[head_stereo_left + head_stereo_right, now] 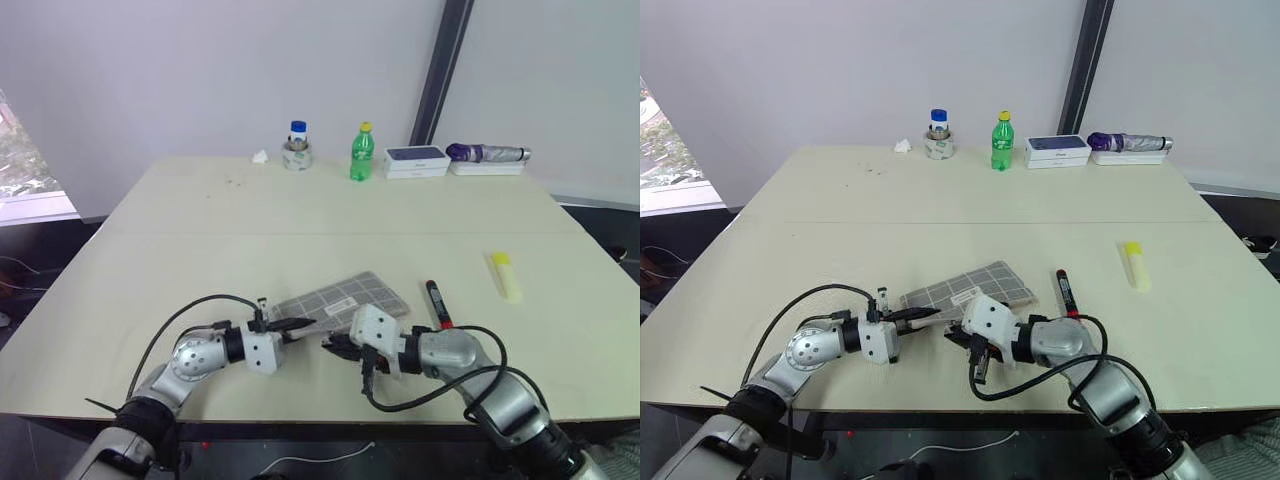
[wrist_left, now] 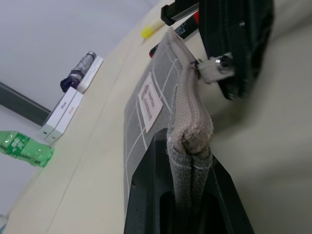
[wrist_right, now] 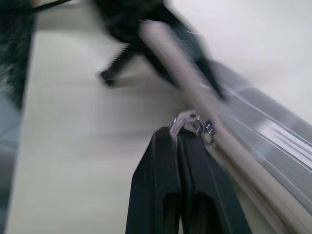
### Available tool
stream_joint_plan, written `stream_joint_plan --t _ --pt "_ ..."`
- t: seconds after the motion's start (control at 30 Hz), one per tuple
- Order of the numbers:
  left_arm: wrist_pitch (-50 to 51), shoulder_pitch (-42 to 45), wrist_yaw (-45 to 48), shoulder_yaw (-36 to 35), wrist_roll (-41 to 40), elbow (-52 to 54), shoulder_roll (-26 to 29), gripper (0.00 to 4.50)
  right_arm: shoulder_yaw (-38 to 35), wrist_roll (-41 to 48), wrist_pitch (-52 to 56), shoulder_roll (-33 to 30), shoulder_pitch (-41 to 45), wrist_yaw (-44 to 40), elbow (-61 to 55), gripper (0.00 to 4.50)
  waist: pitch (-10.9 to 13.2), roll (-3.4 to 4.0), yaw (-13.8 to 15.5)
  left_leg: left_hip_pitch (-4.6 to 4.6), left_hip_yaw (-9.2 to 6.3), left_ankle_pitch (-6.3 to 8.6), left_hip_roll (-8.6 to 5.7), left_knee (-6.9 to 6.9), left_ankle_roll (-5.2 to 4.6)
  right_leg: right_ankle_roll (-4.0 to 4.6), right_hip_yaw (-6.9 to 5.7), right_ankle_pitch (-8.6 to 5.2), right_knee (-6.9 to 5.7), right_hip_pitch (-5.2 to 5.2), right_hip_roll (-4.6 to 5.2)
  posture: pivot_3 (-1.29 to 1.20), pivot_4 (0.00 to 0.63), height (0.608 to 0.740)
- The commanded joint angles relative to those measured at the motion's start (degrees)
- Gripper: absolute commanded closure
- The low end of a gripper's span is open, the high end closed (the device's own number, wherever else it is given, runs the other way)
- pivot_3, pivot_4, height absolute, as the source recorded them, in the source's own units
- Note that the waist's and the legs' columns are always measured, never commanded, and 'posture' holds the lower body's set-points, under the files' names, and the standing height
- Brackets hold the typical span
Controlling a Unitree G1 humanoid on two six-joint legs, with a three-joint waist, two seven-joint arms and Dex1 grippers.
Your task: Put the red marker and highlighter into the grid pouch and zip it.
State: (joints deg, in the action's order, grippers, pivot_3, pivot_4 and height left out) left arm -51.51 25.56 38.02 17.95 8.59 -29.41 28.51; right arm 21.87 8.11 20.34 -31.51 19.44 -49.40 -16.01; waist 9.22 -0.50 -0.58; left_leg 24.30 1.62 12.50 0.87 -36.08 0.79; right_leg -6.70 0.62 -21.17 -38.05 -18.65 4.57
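Grid pouch (image 1: 345, 298): my left hand (image 1: 300, 324) clenched its end, right hand (image 3: 176, 134) clenched its zipper pull. Step: opening. Next: slide pull; red marker (image 1: 437, 303), highlighter (image 1: 506, 274) lay outside.

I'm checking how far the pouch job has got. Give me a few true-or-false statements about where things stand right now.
1. The left gripper is shut on the end of the grid pouch. True.
2. The red marker is inside the pouch. False: it lies on the table beside the pouch.
3. The right gripper is shut at the metal zipper pull. True.
4. The highlighter is touching the red marker. False: it lies apart, further to the right.
5. The green bottle lies on its side. False: it stands upright.
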Motion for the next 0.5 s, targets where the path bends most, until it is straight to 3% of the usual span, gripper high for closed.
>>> stream_joint_plan --t 0.03,0.27,0.37,0.5 --pt "0.27 1.40 -1.57 -0.55 1.49 -1.61 -0.53 4.50 1.49 -1.17 -3.64 1.30 2.91 -2.34 2.03 4.45 0.00 0.00 -0.03 0.00 0.00 0.00 0.01 0.01 0.00 0.00 0.00 0.00 0.00 -0.01 -0.01 0.00 0.150 0.740" --pt "2.39 3.81 -4.87 -1.46 3.58 -1.15 -2.13 4.50 0.73 -3.34 -9.86 2.89 9.83 -5.32 10.88 4.45 0.01 -0.01 0.01 0.04 0.00 0.00 0.01 -0.02 0.00 -0.01 -0.01 0.00 -0.03 -0.05 -0.03 0.00 0.150 0.740" --pt "2.29 4.07 -5.33 -2.06 3.64 -0.56 -1.31 4.50 -2.35 -1.40 -10.79 2.45 9.45 -5.76 10.92 3.60 0.02 -0.03 0.01 0.13 -0.01 -0.01 0.01 -0.01 0.00 -0.01 -0.02 0.00 -0.03 -0.13 -0.02 0.00 0.150 0.740" --pt "2.04 3.82 -4.60 -2.53 1.98 0.06 -0.18 4.50 -6.74 2.12 -9.90 0.46 5.92 -6.28 6.44 1.55 0.02 -0.03 -0.02 0.16 0.00 -0.01 0.01 0.01 0.01 -0.01 -0.02 0.00 -0.02 -0.16 -0.01 0.00 0.150 0.740"
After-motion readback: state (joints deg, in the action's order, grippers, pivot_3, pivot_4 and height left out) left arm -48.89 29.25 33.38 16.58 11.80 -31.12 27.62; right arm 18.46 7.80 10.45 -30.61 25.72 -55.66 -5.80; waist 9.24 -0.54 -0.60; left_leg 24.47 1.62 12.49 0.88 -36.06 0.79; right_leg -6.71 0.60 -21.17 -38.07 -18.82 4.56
